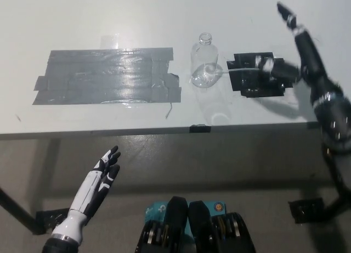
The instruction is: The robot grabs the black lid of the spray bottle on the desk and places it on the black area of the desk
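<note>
1. The small black plastic spray lid [267,68] with its thin clear tube lies on the black tape patch [247,84], near the white table's [109,17] right edge.
2. It looks light, hard and slippery; hold its chunky head, not the tube.
3. The black right hand [293,41] hovers above, fingers spread, holding nothing.
4. The white left hand [98,184] rests open below the table's front edge.

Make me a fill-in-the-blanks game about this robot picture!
1. The clear bottle stands upright between the grey tape patch and the ___ patch.
2. The bottle has no ___ on its neck.
3. The white left hand rests open below the edge of the ___.

Missing words: black; lid; desk
</note>
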Motion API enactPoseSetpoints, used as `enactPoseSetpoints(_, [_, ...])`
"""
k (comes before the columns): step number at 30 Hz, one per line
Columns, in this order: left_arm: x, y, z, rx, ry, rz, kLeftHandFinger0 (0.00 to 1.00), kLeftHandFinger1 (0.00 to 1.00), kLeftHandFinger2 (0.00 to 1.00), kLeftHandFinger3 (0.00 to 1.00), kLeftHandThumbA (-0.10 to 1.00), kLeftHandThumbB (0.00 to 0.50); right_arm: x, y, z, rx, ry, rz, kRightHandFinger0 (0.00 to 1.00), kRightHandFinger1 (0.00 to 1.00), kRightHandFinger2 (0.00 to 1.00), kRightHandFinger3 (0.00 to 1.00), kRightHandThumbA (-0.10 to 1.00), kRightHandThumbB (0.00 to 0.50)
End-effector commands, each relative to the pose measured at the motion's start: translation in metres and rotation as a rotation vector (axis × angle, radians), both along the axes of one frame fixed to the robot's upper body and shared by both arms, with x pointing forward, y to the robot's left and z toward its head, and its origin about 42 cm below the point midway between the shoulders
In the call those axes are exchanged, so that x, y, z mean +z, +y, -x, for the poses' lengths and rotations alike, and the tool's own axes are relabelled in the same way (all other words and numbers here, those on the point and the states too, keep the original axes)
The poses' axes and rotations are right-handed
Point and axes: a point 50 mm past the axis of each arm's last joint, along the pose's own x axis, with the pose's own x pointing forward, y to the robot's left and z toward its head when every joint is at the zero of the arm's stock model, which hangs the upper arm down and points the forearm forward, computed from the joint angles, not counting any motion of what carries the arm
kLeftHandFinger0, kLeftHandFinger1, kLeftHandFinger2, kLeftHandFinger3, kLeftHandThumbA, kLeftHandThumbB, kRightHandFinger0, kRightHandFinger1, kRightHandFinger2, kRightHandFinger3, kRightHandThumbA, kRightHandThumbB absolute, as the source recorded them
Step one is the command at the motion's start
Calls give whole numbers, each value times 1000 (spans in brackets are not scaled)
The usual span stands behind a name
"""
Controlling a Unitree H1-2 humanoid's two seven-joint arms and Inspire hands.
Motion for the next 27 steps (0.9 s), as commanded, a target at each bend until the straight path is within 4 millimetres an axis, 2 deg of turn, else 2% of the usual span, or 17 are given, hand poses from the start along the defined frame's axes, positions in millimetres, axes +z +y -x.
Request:
enactPoseSetpoints(1, [33, -2, -24, -10, -135, 7, 1000, 1000, 1000, 1000, 1000, 56, 65, 6, 90, 8, -427, -88, 1000, 1000, 1000, 1000, 933, 467])
enactPoseSetpoints(2, [33, -2, -24, -9, -134, 0, 1000, 1000, 1000, 1000, 1000, 56, 52, 3, 90, 3, -400, -76, 1000, 1000, 1000, 1000, 970, 460])
enactPoseSetpoints(4, [33, -2, -24, -10, -135, 1, 1000, 1000, 1000, 1000, 1000, 57, 43, 2, 91, 2, -378, -72, 1000, 1000, 1000, 1000, 970, 453])
enactPoseSetpoints(8, [28, -6, -20, -19, -119, 12, 1000, 1000, 1000, 1000, 1000, 59, 9, -3, 99, -39, -296, -68, 1000, 1000, 1000, 1000, 974, 449])
enactPoseSetpoints(14, [18, -10, -8, -31, -88, 1, 1000, 1000, 1000, 1000, 1000, 68, -56, -4, 105, -80, -155, -99, 1000, 1000, 1000, 1000, 872, 420])
enactPoseSetpoints(17, [17, -12, -7, -31, -82, 13, 1000, 1000, 1000, 1000, 1000, 60, -84, -2, 104, -81, -51, -61, 1000, 1000, 1000, 1000, 884, 437])
enactPoseSetpoints(19, [16, -12, -3, -31, -79, 20, 1000, 1000, 1000, 1000, 978, 60, -103, 1, 105, -68, -23, -38, 1000, 1000, 1000, 1000, 828, 414])
enactPoseSetpoints(22, [15, -15, -1, -32, -76, 29, 1000, 1000, 1000, 1000, 961, 64, -112, -1, 108, -59, 8, -31, 1000, 1000, 1000, 1000, 767, 403])
enactPoseSetpoints(27, [11, -16, 5, -38, -70, 16, 1000, 1000, 1000, 1000, 955, 32, -122, -3, 114, -53, 35, -11, 1000, 1000, 1000, 1000, 789, 405])
